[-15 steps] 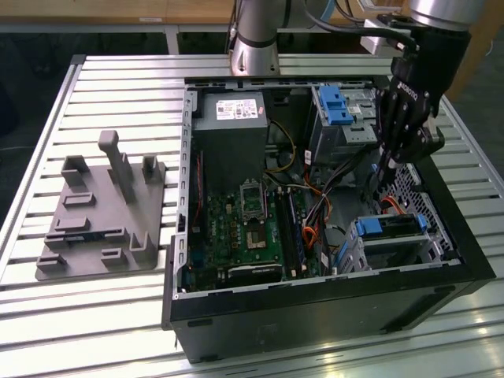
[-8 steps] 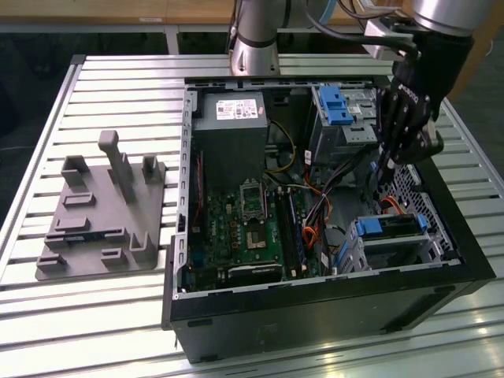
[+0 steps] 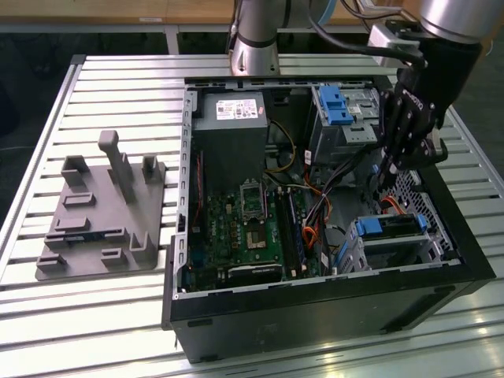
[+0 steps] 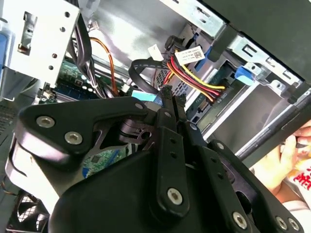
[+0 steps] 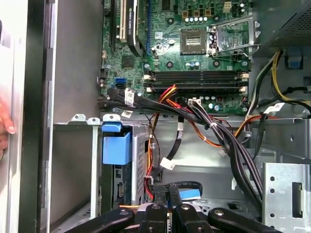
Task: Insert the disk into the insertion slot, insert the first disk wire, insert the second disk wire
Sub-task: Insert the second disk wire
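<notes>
The disk [image 3: 391,228], in its blue carrier, sits inside the insertion slot [image 3: 429,250], a perforated silver cage at the case's front corner on the exterior view's right. In the first wrist view the blue carrier [image 5: 116,147] shows within the cage [image 5: 77,119]. My black gripper [image 3: 387,179] hangs inside the open case, just above and behind that cage. In both wrist views its fingers are pressed together on the end of a black disk wire [image 4: 143,65] beside a light blue connector [image 5: 189,194]. A red, yellow and black wire bundle [image 4: 199,80] runs close by.
A taller bay with a blue latch [image 3: 335,106] stands behind the gripper. The motherboard [image 3: 252,228] and power supply [image 3: 230,134] take up the case's other half. A person's hand [image 4: 282,160] rests at the case edge. A grey fixture [image 3: 102,213] lies on the slatted table.
</notes>
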`<state>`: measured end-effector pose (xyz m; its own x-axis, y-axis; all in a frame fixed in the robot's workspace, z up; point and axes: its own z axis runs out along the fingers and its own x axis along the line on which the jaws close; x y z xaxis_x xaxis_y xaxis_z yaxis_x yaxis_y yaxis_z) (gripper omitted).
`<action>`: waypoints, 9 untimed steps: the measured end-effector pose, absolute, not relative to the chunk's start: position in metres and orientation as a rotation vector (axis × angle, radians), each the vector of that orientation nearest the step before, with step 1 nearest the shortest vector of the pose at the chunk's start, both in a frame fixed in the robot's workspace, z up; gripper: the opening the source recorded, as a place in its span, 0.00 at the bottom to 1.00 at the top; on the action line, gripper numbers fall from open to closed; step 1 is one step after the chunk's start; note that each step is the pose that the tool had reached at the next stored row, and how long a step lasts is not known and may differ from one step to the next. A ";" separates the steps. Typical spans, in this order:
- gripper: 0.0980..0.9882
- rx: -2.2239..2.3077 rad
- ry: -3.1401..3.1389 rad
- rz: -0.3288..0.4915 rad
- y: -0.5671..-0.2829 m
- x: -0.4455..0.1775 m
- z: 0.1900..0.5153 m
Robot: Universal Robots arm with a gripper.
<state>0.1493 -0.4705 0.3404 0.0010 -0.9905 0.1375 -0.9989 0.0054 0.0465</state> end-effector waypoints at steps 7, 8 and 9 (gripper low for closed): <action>0.05 2.143 -2.147 0.064 -0.482 0.149 0.342; 0.05 2.145 -2.148 0.060 -0.483 0.149 0.342; 0.05 2.150 -2.153 0.050 -0.484 0.149 0.343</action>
<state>0.1493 -0.4840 0.3425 0.0006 -0.9957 0.0927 -0.9989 0.0037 0.0461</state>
